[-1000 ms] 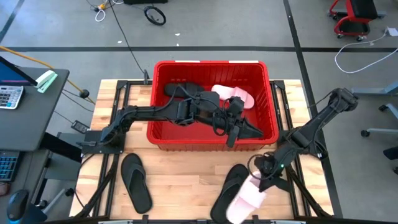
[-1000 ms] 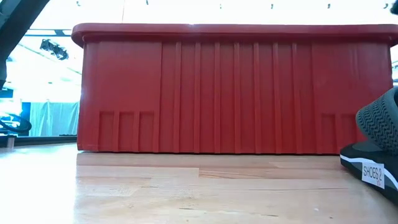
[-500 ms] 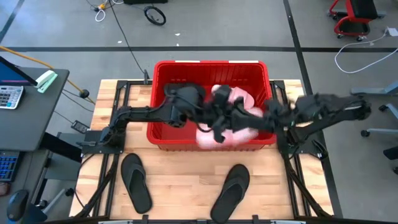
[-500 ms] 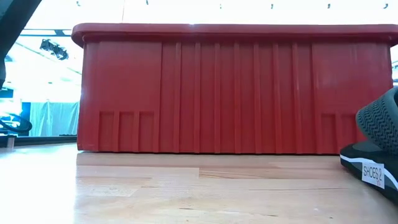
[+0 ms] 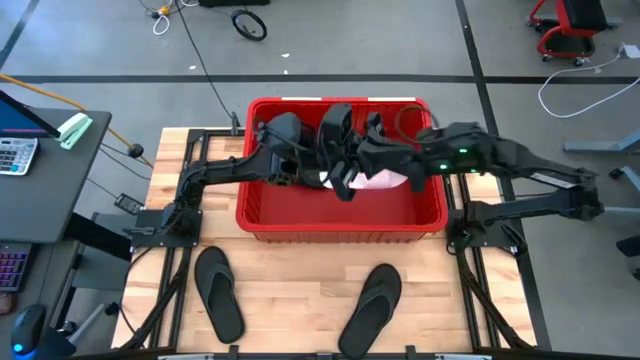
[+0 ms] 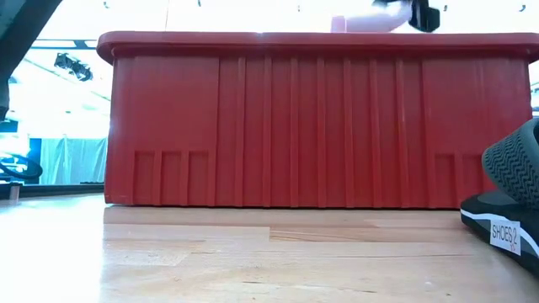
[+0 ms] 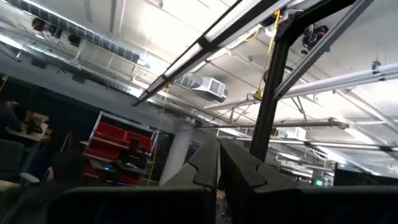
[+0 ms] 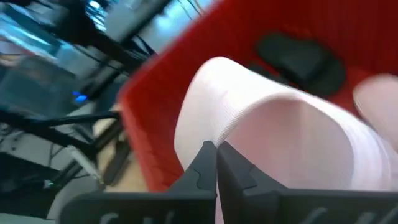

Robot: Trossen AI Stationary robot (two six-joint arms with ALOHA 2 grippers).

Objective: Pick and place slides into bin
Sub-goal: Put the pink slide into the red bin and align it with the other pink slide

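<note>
The red bin (image 5: 342, 215) stands at the table's far middle and fills the low view (image 6: 295, 126). My right gripper (image 5: 372, 165) reaches over it from the right, shut on a pale pink slide (image 8: 280, 130), which shows above the rim in the low view (image 6: 354, 23). My left gripper (image 7: 217, 168) is shut and empty over the bin's left half (image 5: 338, 165), pointing up at the ceiling. A black slide (image 8: 298, 59) lies inside the bin. Two black flip-flops (image 5: 218, 292) (image 5: 372, 305) lie flat on the near table. My right gripper pinches the edge of the pink slide's wide strap (image 8: 208, 140) between its two fingers. The strap arches away from the fingertips. The slide is lifted clear, above the bin's rim and over its inside.
The arms cross closely over the bin. A black sandal (image 6: 509, 202) sits at the right edge of the low view. The near wooden table (image 5: 300, 290) between the flip-flops is bare. A desk with a calculator (image 5: 15, 155) stands off the table's left.
My right gripper has carried the pink slide up from the table's near right corner, toward the far edge and left, until it hangs over the bin. My left gripper has drawn back from the bin's near right toward its left and far side.
</note>
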